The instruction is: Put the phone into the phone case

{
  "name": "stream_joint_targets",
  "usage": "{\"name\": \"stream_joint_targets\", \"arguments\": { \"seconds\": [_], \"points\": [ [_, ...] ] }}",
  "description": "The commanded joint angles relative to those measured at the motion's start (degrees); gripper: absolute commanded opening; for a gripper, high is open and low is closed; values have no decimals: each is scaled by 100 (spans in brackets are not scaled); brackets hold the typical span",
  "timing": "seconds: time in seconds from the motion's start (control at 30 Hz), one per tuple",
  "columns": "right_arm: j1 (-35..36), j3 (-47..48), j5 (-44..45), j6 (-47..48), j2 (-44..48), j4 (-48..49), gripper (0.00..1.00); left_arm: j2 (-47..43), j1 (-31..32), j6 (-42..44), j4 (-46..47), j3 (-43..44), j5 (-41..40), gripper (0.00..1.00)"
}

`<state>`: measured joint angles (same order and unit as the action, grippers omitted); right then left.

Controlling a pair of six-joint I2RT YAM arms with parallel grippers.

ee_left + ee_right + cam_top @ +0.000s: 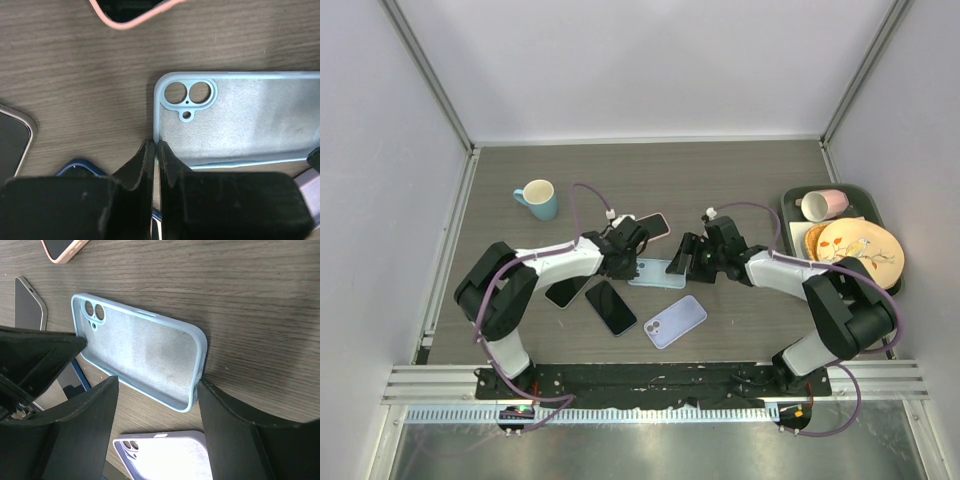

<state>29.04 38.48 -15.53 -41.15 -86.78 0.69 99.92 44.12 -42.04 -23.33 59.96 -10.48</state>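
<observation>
Left gripper (pixel 156 147): fingers pressed nearly together, only a thin slit between them; tips meet on the short end rim of the phone case (pixel 250 120), just below its camera cut-outs, pinching that rim
Right gripper (pixel 157 382): fingers spread wide, straddling the case's other short end; right fingertip touches the end corner, left fingertip sits over the near long side; no clamp visible
Phone case: light blue, lying flat on the table (pixel 750 180) with its hollow side up, nothing inside; it lies between the two grippers at table centre
Dark phone (pixel 611 307): screen up, flat on the table, outside the case; its upper end lies just beside the case and under the left gripper
Second phone (pixel 565 292): flat, just left of the dark phone, partly hidden by the left arm
Lavender phone (pixel 675 321) case: empty, camera end showing, near the case on its near side
Pink-cased phone (pixel 653 226): behind the left gripper, apart from the blue case
Mug (pixel 538 199): blue, upright, far left
Tray (pixel 790 205): right edge, holds a pink cup (pixel 823 204) and a patterned plate (pixel 860 250)
</observation>
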Motion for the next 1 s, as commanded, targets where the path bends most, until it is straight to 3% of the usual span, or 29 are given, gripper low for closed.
{"name": "stream_joint_targets", "arguments": {
  "seconds": [0.0, 0.1, 0.13, 0.23, 0.33, 0.6, 0.77, 0.97],
  "points": [
    [76, 432, 67, 115, 109, -6, 70, -350, 194, -261, 136, -82, 223, 12],
    [76, 476, 296, 159, 328, -429, 73, -499, 194, -191, -145, 32, -15, 28],
    [76, 476, 383, 177, 390, -551, 74, -552, 194, -129, -276, 68, -146, 41],
    [76, 511, 708, 317, 653, -884, 78, -745, 194, -41, -557, 261, -392, 58],
    [76, 538, 867, 397, 960, -1105, 79, -1088, 194, -6, -760, 288, -542, 64],
    [233, 520, 456, 564, 1454, -1150, 79, -2730, 194, -637, -760, -730, -604, 69],
    [725, 739, 358, 669, 1147, -1133, 77, -4091, 185, -1306, -989, -1741, -815, 69],
    [1314, 1056, 340, 582, 585, -957, 70, -4736, 132, -1588, -1358, -2173, -745, 70]
  ]
}}
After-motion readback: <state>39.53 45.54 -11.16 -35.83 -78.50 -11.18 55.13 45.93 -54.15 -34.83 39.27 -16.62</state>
